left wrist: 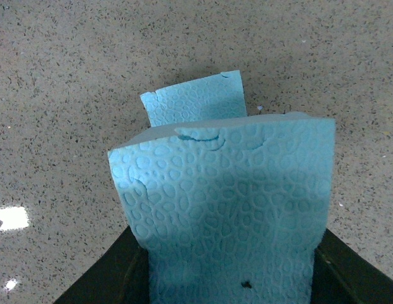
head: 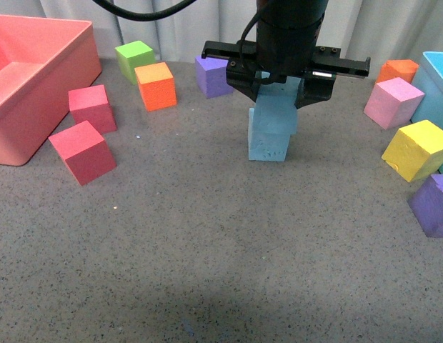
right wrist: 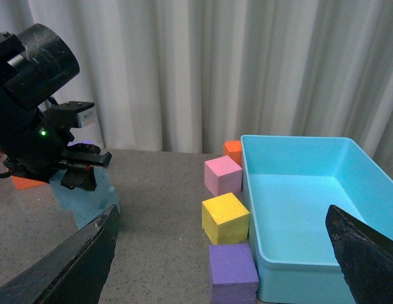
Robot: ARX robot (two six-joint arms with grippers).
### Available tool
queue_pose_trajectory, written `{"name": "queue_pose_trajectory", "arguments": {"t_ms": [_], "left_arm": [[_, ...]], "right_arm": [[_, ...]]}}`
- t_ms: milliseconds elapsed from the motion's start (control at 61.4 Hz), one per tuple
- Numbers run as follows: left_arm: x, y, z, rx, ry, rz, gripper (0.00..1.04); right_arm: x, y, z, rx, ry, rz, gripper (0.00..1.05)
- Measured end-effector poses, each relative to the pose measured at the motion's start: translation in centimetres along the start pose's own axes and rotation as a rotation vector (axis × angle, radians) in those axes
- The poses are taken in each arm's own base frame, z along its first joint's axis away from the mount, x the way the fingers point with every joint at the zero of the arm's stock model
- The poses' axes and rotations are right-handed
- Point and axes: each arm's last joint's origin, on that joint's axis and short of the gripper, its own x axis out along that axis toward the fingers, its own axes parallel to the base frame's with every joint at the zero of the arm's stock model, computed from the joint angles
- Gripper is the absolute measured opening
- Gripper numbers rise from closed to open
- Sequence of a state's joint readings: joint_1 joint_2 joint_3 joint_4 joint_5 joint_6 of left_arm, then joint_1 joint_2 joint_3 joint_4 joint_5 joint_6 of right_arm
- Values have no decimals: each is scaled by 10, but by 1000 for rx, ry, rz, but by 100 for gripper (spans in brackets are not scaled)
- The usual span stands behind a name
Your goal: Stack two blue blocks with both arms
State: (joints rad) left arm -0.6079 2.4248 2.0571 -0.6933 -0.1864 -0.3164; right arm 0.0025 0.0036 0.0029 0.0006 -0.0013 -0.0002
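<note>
My left gripper (head: 279, 89) hangs over the middle of the table, shut on a sky-blue block (head: 280, 106). That block rests on or just above the second blue block (head: 268, 143), set a little to its right. In the left wrist view the held block (left wrist: 228, 209) fills the space between the black fingers (left wrist: 101, 282), and the lower block (left wrist: 193, 104) shows past it. My right gripper (right wrist: 222, 266) is open and empty, off to the right near the light blue bin, and is out of the front view. The right wrist view shows the left arm (right wrist: 32, 126) over the blue blocks (right wrist: 89, 199).
A pink bin (head: 36, 78) stands at the left, with two red cubes (head: 84, 150) beside it. Green (head: 134, 58), orange (head: 156, 86) and purple (head: 213, 76) cubes lie behind. At the right a light blue bin (right wrist: 310, 215) has pink (right wrist: 223, 175), yellow (right wrist: 225, 218) and purple (right wrist: 233, 272) cubes along it.
</note>
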Motion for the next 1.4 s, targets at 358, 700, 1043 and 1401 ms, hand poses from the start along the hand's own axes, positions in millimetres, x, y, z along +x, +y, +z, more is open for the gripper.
{"name": "queue_pose_trajectory", "arguments": {"t_ms": [358, 700, 1043, 1401], "left_arm": [[11, -2, 10, 3, 0, 1, 45], [20, -1, 14, -2, -5, 18, 44], [25, -1, 13, -2, -3, 36, 65], [23, -1, 13, -9, 12, 20, 98]], "right_arm": [[0, 0, 0, 0, 0, 0, 95], [0, 0, 0, 0, 0, 0, 95], [0, 0, 0, 0, 0, 0, 95], [0, 0, 0, 0, 0, 0, 95]]}}
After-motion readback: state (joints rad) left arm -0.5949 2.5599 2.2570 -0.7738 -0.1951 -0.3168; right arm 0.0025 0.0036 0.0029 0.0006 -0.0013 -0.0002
